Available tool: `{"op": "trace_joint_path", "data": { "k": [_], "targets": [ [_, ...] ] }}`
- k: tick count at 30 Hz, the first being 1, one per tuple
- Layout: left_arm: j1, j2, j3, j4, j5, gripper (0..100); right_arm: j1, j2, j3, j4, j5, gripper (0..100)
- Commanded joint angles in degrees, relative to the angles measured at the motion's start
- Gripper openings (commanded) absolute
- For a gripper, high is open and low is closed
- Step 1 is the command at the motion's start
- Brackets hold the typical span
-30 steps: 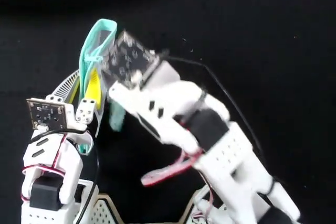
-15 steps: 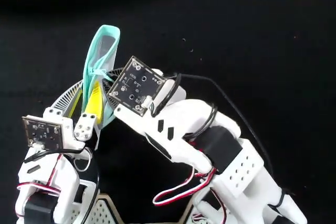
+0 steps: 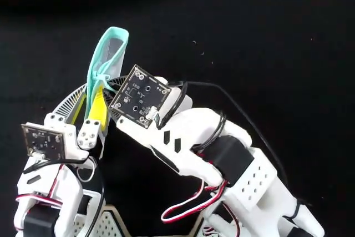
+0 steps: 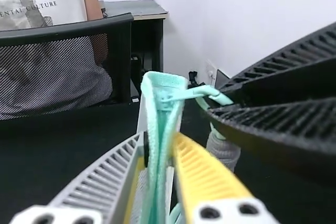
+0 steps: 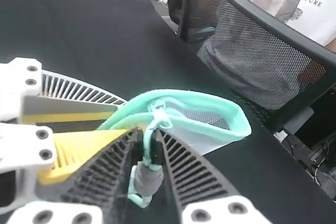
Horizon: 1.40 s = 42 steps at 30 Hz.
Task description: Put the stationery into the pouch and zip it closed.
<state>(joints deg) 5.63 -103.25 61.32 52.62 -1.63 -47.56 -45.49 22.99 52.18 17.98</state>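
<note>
The mint green pouch (image 3: pixel 111 45) is held upright above the black table, and my left gripper (image 3: pixel 91 90) is shut on its near end. In the left wrist view the pouch (image 4: pixel 163 85) is pinched between the grey and yellow fingers of the left gripper (image 4: pixel 157 140). My right gripper (image 5: pixel 147 135) is shut on the mint zipper pull (image 5: pixel 156 114) at the pouch's (image 5: pixel 210 124) top edge. A loop of cord (image 5: pixel 144 179) hangs between its black fingers. From above, the right gripper (image 3: pixel 108 84) sits under its camera board, beside the pouch.
The black table (image 3: pixel 266 54) stretches wide to the right and behind the pouch. A mesh chair (image 4: pixel 58 66) with a seated person stands beyond the table's far edge. Both arm bases crowd the near edge.
The right arm has drawn back toward the near edge, its wrist still beside the pouch. The left arm has shifted slightly nearer, and the pouch stands a little straighter.
</note>
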Motion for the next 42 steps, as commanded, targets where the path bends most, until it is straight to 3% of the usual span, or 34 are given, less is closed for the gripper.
{"op": "trace_joint_path", "data": {
  "k": [1,9,26,32,38,42],
  "targets": [
    [0.04,-0.79,-4.53,-1.67,-0.44,4,2.29,-1.1,-0.4,-0.97,-0.26,1.2],
    [0.57,-0.79,-4.26,4.75,-0.44,3,8.88,-0.66,-3.47,-3.52,-0.18,1.2],
    [0.04,-0.79,-4.0,5.1,-0.53,3,23.12,15.16,-4.79,-21.36,-0.79,1.2],
    [0.04,-0.79,-4.0,5.1,-0.53,3,23.12,19.21,-9.8,-17.49,-0.79,1.2],
    [0.04,-0.79,-4.0,4.57,-0.53,4,18.2,14.46,-13.41,-10.11,-0.35,1.2],
    [-0.48,-0.7,-3.21,5.1,-0.53,14,17.58,11.91,-16.57,-5.63,1.32,1.2]
  ]
}}
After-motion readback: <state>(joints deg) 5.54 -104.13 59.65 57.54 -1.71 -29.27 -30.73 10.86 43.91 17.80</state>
